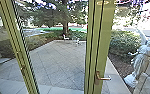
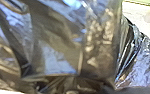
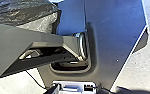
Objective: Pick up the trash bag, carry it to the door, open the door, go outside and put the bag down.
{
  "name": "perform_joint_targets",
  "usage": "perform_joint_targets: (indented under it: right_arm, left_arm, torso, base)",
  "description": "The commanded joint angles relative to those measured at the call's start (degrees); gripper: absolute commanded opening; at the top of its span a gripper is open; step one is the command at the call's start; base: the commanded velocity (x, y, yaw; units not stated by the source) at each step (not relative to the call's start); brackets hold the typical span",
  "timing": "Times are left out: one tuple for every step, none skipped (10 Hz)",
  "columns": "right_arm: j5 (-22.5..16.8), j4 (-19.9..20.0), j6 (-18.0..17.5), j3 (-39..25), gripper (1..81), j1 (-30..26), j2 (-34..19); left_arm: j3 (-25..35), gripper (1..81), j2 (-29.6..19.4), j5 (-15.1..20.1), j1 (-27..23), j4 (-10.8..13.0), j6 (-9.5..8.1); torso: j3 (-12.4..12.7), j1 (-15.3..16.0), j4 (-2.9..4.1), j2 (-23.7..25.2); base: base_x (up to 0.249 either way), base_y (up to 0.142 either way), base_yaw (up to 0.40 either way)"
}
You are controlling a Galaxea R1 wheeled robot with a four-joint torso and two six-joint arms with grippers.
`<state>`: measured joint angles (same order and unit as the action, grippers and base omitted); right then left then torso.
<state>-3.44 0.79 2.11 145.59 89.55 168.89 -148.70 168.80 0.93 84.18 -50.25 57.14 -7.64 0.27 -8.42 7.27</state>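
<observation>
Trash bag [image 2: 58,45]: right up close to your left wrist camera, shiny black plastic, creased and folded, catching blue and tan reflections. Same dark plastic in your right wrist view, past the robot's jointed bar [image 3: 18,45] and next to its wide dark plate [image 3: 116,42]. Paler, crinkled part there too. Can't tell if the bag hangs free or rests on something.

Left gripper: bag is right by it, but you can't tell from this whether it's clenched on the plastic or released. Right gripper: can't tell its state either.

Head view: you're facing the green door [image 1: 104,37], its upright running top to bottom right of centre, bronze lever handle [image 1: 103,78] low on it. Another green upright [image 1: 12,40] slants down at left, small metal fittings on it. Paved yard [image 1: 58,62] shows between the two; can't tell if glass fills that gap.

Outside: big tree [image 1: 65,23] at the far end, low hedge [image 1: 42,41] along the left of the paving, leafy bush [image 1: 123,42] on the right. Pale statue [image 1: 140,58] of a draped figure stands upright at far right, near the bush. Small white objects [image 1: 77,41] sit at the paving's far edge, too small to name.
</observation>
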Motion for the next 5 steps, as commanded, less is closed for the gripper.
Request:
perform_joint_targets:
  right_arm:
    - [-3.51,0.53,0.09,-1.29,81.1,-2.31,-0.98]
    - [-3.51,0.53,0.09,-2.68,81.1,-2.22,-2.03]
    - [-3.51,0.53,0.09,-5.22,81.1,-2.14,-3.69]
    - [-3.42,0.53,0.09,-9.72,81.1,-1.96,-6.61]
    - [-2.56,0.53,-0.17,-13.96,81.1,-1.52,-9.54]
  left_arm:
    - [0.25,1.0,-2.06,8.65,-3.36,-0.2,0.08]
    - [0.43,1.0,-3.28,11.63,-3.36,-0.98,-0.01]
    - [0.25,1.0,-3.64,12.08,-3.36,-2.22,0.08]
    - [0.25,1.0,-4.08,12.17,-3.36,-2.48,0.08]
    - [0.43,1.0,-4.35,12.26,-3.36,-2.48,0.08]
  torso:
    - [0.0,0.0,0.0,0.0]
    - [0.0,0.0,0.0,0.0]
    - [0.0,0.0,0.0,0.0]
    - [0.0,0.0,0.0,0.0]
    - [0.0,0.0,0.0,0.0]
  base:
    - [0.0,0.0,0.0]
    - [0.0,0.0,0.0]
    - [0.0,0.0,0.0]
    - [0.0,0.0,0.0]
    - [0.0,0.0,0.0]
